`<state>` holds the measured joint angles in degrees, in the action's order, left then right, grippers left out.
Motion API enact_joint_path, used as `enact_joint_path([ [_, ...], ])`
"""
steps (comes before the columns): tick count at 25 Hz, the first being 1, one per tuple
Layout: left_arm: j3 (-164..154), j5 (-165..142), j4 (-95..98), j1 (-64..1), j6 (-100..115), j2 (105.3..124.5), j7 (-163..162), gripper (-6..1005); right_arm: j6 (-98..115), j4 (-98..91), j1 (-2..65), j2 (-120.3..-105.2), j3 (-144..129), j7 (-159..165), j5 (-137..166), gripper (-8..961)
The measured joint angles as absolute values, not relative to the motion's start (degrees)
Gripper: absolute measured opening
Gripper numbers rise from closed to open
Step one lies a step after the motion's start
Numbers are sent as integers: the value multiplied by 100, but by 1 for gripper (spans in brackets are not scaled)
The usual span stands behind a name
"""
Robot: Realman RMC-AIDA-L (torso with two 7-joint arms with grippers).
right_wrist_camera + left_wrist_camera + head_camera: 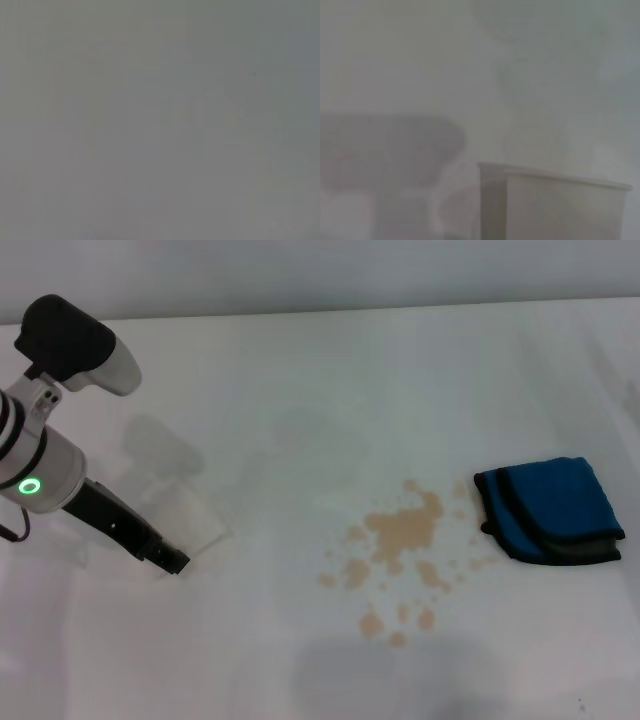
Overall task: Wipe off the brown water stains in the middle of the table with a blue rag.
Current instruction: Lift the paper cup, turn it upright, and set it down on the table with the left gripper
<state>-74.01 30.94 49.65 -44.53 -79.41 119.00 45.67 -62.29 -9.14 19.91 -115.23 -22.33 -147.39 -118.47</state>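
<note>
The brown water stains (400, 540) spread as tan blotches and droplets on the white table (300, 380), right of centre. To their right lies the blue rag (550, 510), folded, with dark edging; nothing touches it. My left gripper (174, 556) is low at the left of the table, far from the rag and stains, beside a pale white paper cup (190, 515). In the left wrist view the cup's rim and wall (555, 210) show close by. The right gripper is out of view, and the right wrist view shows only plain grey surface.
The white paper cup lies on its side at the left next to my left arm (50, 460). The table's far edge (330, 308) runs along the top of the head view.
</note>
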Motion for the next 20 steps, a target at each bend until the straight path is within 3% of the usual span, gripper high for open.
enact_joint_path([
  [5,-7400,3094,4969,-4449,-7887,11900,4581,752,-6219,-920,1995,-11522,-2232,-14739,-11847,878],
  [20,-7652,3317,5754,-3879,-7356,11910,4604,703,-6195,-934,1977,-11522,-2232,-14739,-11848,877],
])
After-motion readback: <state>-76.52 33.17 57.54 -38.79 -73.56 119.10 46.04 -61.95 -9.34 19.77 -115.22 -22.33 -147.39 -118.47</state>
